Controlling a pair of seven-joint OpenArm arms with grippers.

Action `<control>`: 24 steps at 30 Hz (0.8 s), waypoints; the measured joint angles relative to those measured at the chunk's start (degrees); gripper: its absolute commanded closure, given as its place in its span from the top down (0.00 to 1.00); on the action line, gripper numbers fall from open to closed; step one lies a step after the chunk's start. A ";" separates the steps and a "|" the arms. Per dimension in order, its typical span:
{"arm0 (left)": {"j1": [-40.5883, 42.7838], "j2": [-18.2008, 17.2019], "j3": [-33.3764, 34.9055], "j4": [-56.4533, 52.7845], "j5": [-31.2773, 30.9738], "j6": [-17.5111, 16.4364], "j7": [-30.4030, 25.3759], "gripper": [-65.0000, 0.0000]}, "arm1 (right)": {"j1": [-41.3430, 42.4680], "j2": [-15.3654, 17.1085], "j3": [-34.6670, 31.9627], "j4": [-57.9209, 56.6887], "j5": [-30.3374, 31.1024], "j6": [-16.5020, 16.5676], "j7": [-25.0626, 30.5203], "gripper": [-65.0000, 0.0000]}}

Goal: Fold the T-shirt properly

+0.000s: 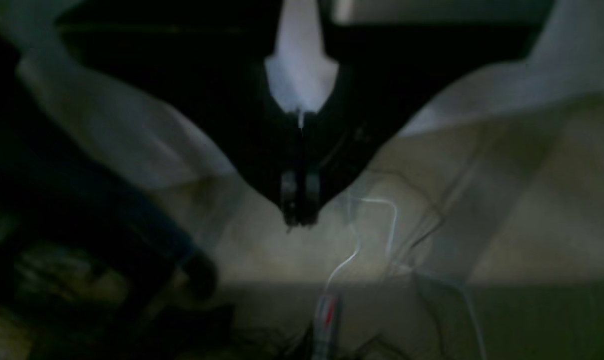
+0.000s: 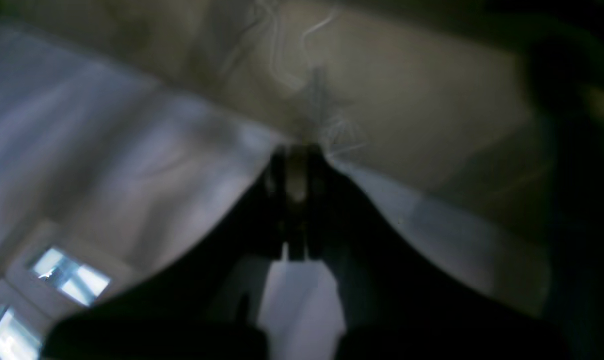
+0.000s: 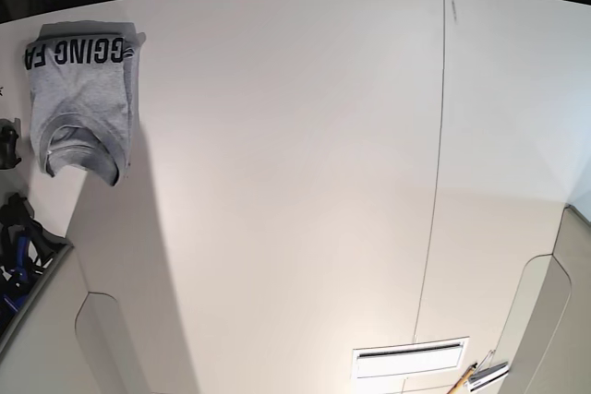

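Left gripper (image 1: 300,220): jaws closed together, nothing between them, hanging clear of everything. Right gripper (image 2: 297,160): likewise closed, empty. T-shirt (image 3: 83,99) lies folded at the table's (image 3: 295,182) far-left corner, black lettering up, collar toward camera.

you see the t-shirt (image 3: 81,103) at the upper left of the base view in light heather grey, with black block lettering along its top edge. the table (image 3: 305,182) under it is plain white, crossed by one thin dark seam line.
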 measured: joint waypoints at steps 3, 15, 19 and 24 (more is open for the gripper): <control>-6.93 0.74 8.17 -7.61 6.43 -0.11 -10.73 0.00 | 6.88 -0.24 -7.10 -11.76 -2.49 0.17 8.37 0.00; -36.02 13.75 25.64 -31.89 33.77 2.25 -29.24 0.00 | 33.97 -11.45 -26.93 -45.31 -15.85 -8.17 32.54 0.00; -41.75 18.49 25.77 -37.77 36.74 14.53 -30.73 0.00 | 38.95 -15.34 -27.26 -50.82 -18.71 -15.34 34.86 0.00; -44.87 20.41 25.77 -41.05 39.39 21.29 -33.86 0.00 | 42.27 -18.45 -27.23 -52.57 -22.69 -21.31 38.01 0.00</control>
